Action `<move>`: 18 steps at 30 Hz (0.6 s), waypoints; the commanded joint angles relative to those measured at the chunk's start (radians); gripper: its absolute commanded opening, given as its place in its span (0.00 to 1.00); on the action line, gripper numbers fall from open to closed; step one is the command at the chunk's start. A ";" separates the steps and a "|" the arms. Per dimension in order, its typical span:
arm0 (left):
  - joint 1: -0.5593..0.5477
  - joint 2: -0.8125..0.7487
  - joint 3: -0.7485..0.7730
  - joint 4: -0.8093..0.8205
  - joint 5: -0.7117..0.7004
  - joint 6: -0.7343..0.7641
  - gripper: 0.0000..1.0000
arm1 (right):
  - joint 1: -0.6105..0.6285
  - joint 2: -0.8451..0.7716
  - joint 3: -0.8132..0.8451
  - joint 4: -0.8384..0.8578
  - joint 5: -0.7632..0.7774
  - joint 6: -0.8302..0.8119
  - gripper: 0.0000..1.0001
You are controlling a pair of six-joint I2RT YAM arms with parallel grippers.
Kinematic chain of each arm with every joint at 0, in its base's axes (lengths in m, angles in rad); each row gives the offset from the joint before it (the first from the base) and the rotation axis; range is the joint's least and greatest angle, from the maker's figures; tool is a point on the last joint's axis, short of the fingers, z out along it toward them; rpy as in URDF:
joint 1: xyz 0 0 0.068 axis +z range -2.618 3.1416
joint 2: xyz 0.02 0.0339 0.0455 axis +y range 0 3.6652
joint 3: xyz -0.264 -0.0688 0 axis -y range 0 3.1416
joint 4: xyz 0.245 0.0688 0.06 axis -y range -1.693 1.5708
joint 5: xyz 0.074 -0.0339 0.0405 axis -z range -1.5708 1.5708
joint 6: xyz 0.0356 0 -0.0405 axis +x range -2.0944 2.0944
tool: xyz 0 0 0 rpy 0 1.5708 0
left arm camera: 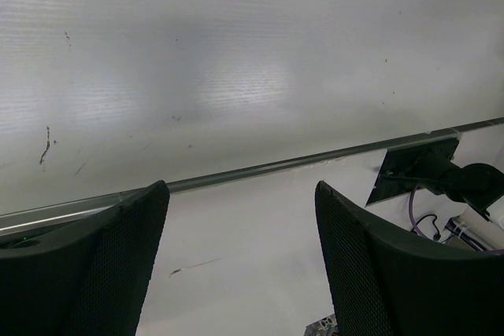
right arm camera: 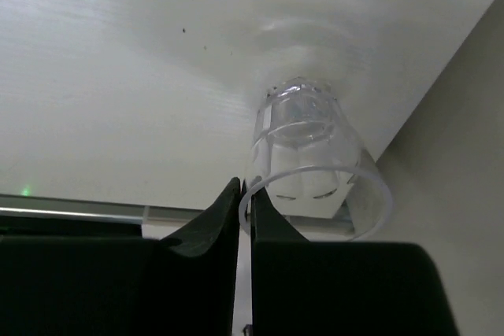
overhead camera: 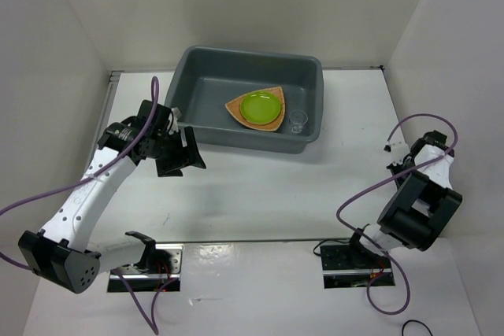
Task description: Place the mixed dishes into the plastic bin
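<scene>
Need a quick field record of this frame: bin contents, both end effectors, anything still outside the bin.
bin: grey plastic bin at far centre of table
in bin: green plate on tan woven plate; clear cup beside them, right
left end effector: open, empty, above bare table near bin's left front corner
right end effector: shut on rim of second clear cup, near right wall
cream dish: not visible
</scene>
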 commanded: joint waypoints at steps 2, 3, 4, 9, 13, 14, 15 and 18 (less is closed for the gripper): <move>0.006 -0.025 -0.004 0.014 0.012 -0.003 0.82 | 0.006 0.029 0.055 -0.003 -0.031 0.024 0.00; 0.006 -0.025 -0.004 0.014 0.012 -0.003 0.82 | 0.006 0.029 0.084 -0.058 -0.071 0.024 0.00; 0.006 -0.025 -0.004 0.014 0.012 -0.003 0.82 | 0.029 -0.001 0.157 -0.093 -0.093 0.024 0.00; 0.006 -0.034 -0.022 0.023 0.012 -0.003 0.82 | 0.280 -0.101 0.545 -0.241 -0.169 0.155 0.00; 0.006 -0.034 -0.013 0.023 0.012 -0.003 0.82 | 0.679 -0.048 0.809 -0.190 -0.020 0.405 0.00; 0.006 -0.034 -0.013 0.023 0.003 -0.003 0.82 | 0.798 0.039 0.862 -0.190 -0.004 0.427 0.00; 0.006 -0.034 -0.013 0.034 0.002 -0.013 0.82 | 0.842 0.093 0.981 -0.210 -0.004 0.442 0.00; 0.006 -0.045 -0.032 0.034 0.002 -0.013 0.82 | 0.913 0.317 1.226 -0.276 -0.063 0.464 0.00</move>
